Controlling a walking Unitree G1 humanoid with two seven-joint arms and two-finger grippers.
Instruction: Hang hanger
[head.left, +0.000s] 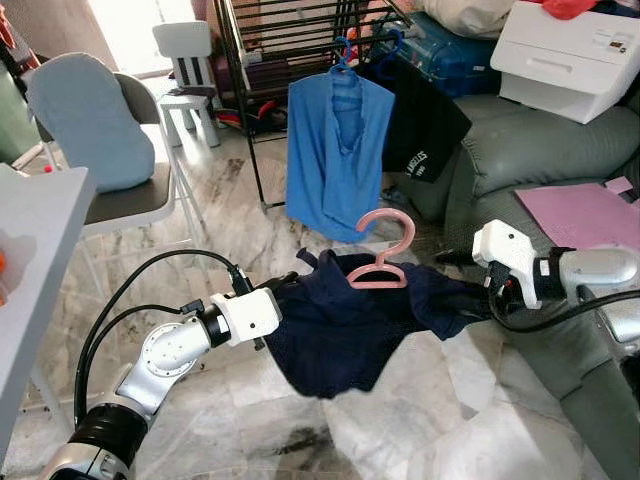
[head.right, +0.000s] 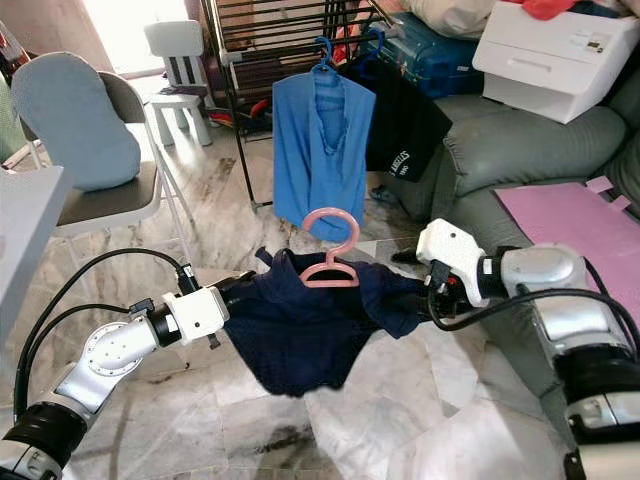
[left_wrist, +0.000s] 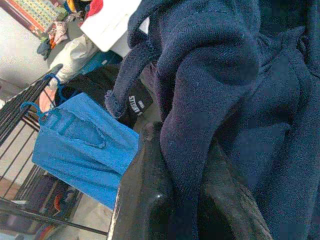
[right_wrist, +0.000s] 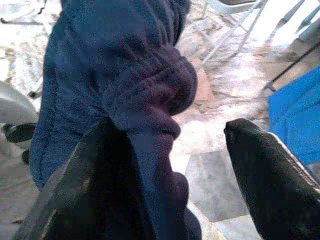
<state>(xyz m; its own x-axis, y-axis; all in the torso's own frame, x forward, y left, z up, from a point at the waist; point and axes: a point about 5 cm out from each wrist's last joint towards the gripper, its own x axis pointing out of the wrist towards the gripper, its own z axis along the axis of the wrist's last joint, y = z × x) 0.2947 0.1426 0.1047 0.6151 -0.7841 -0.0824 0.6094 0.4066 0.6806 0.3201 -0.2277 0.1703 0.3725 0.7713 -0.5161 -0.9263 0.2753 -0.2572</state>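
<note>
Between our two arms, above the marble floor (head.left: 420, 420), hangs a navy garment (head.left: 350, 330) with a pink hanger (head.left: 385, 255) set in its upper edge. Our left gripper (left_wrist: 175, 200) is clenched on a fold of its cloth. Our right gripper (right_wrist: 200, 165) stands spread, cloth draped over one finger (right_wrist: 95, 185). Beyond, a blue shirt (head.left: 335, 150) hangs on the black rack (head.left: 290, 30).
</note>
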